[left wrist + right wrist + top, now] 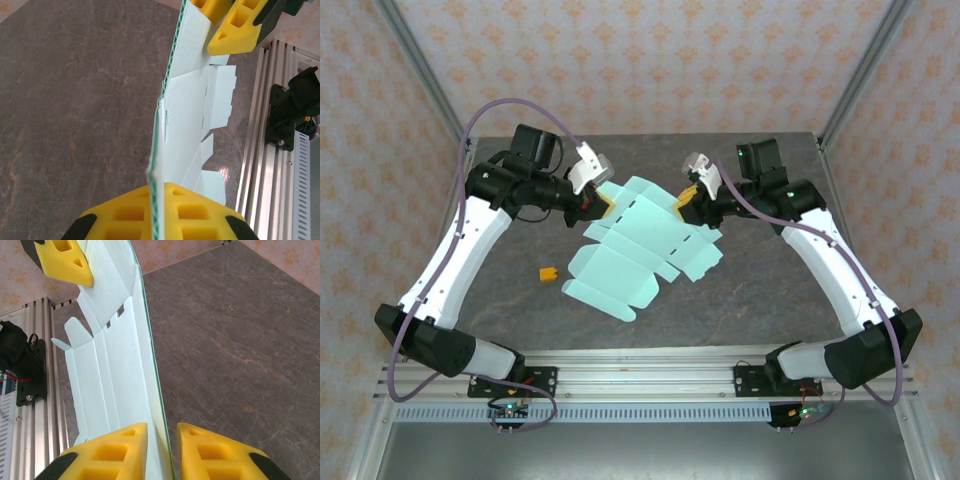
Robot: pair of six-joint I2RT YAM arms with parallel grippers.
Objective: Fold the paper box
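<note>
The paper box (645, 245), a flat die-cut sheet, is being pinched at one edge by the closed left gripper (604, 205). The jaws of the right gripper (686, 197) are being held slightly apart around the opposite edge.

The left arm (460, 245) and right arm (835, 265) wear white shells between black joint housings, each trailed by a purple cable (510, 103). The fingers (125, 215) are yellow blocks with square recesses and black backing
</note>
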